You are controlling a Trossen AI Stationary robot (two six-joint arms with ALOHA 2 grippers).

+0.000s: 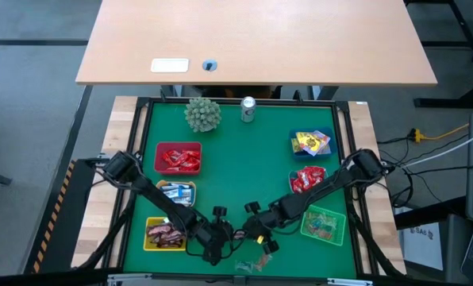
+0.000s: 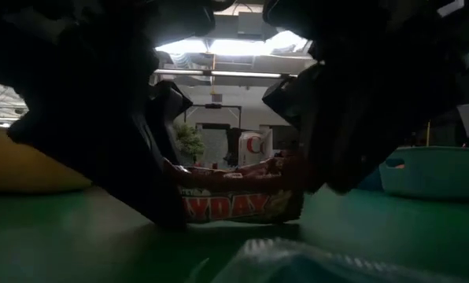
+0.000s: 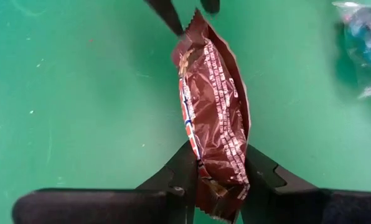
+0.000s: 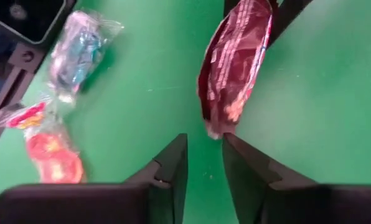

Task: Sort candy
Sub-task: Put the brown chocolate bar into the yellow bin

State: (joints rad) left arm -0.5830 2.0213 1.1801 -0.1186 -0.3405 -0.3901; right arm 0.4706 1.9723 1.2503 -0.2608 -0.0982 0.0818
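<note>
brown candy bar (image 3: 213, 118) pinched in left tool (image 3: 220, 177); right tool (image 4: 204, 158) open, released; carry to yellow basket (image 1: 166, 233).

The high view is evenly and brightly lit from above, with only short, soft shadows under the arms on the green mat (image 1: 236, 171). The low view is heavily backlit: ceiling lights (image 2: 234, 45) blaze in the room behind, so the arms read as near-black silhouettes, and a clear wrapper (image 2: 297, 263) in front is an unfocused smear. Both wrist views are bright; the brown candy bar (image 3: 213, 106) is crisp, though the right wrist's candies (image 4: 79, 50) look soft (slightly blurred).
</note>
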